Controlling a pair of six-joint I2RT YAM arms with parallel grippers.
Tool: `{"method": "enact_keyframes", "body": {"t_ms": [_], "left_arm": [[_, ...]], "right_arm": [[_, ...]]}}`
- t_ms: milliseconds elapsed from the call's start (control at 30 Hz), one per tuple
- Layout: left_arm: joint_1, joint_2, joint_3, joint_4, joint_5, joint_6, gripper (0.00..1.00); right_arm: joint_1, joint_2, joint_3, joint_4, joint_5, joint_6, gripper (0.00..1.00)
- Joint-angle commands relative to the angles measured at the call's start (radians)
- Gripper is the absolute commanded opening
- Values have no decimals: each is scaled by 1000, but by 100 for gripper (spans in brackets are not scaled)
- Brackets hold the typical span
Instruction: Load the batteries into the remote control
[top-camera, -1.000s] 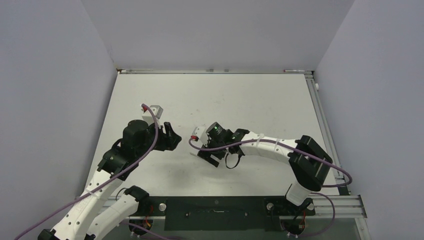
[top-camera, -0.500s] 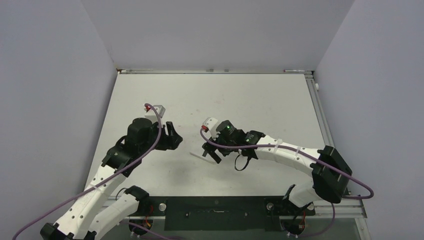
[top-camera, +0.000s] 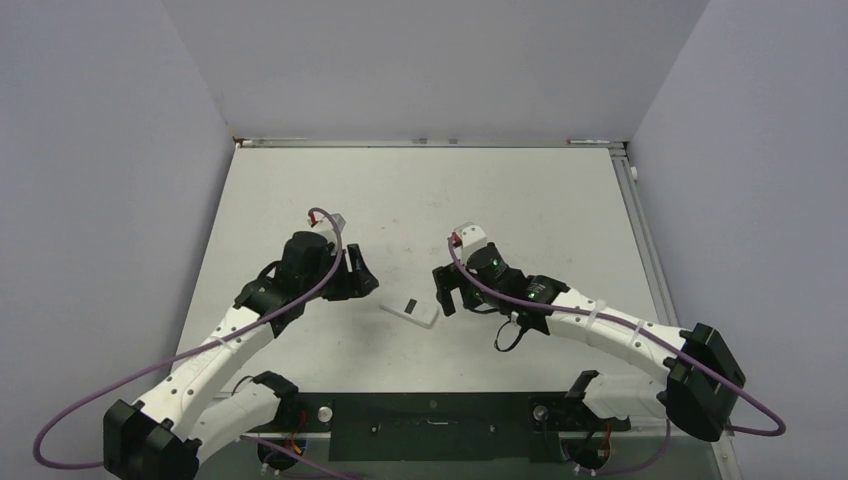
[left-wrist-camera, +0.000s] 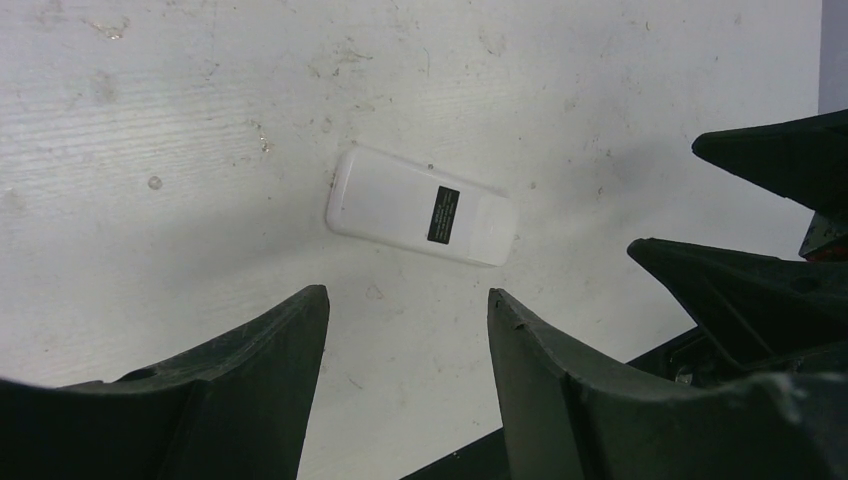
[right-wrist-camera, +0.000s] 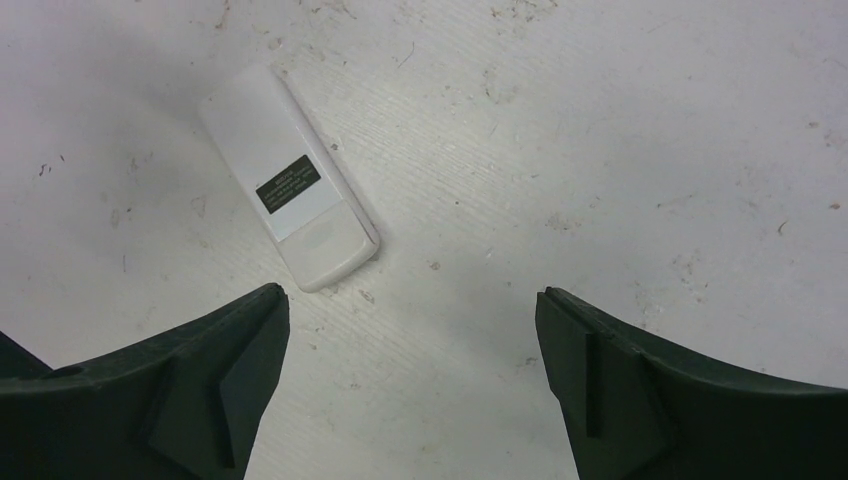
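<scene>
The remote control (top-camera: 412, 310) lies flat on the white table between the two grippers, its plain white back up with a small dark label (left-wrist-camera: 443, 214). It is a white bar in the left wrist view (left-wrist-camera: 420, 205) and in the right wrist view (right-wrist-camera: 288, 178). My left gripper (top-camera: 365, 275) hovers just left of it, open and empty (left-wrist-camera: 407, 300). My right gripper (top-camera: 447, 290) is just right of it, wide open and empty (right-wrist-camera: 410, 295). Neither touches the remote. The batteries are out of view.
Grey walls close in the table on the left, back and right. An aluminium rail (top-camera: 640, 230) runs along the right edge. A black mounting plate (top-camera: 430, 425) lies at the near edge between the arm bases. The right gripper's fingers (left-wrist-camera: 760, 165) show in the left wrist view.
The right gripper has drawn back to the right, off the remote, and opened wider. The left gripper has shifted right, closer to the remote, which now lies uncovered.
</scene>
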Motion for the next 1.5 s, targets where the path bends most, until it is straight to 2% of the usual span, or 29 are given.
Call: {"method": "enact_keyframes", "body": {"t_ms": [0, 200, 467, 1067, 1300, 1467], "left_arm": [[4, 62, -21, 151, 48, -76, 56], [1, 157, -34, 245, 57, -115, 56], [0, 294, -27, 291, -4, -107, 55], [-24, 509, -49, 423, 37, -96, 46], [-50, 541, -52, 441, 39, -93, 38], [-60, 537, -72, 439, 37, -88, 36]], "right_arm": [[-45, -80, -67, 86, -34, 113, 93], [-69, -166, -148, 134, -145, 114, 96], [-71, -148, -177, 146, -160, 145, 98], [-77, -134, -209, 155, -187, 169, 94], [-77, -96, -199, 157, -191, 210, 88], [-77, -76, -190, 155, -192, 222, 85]]}}
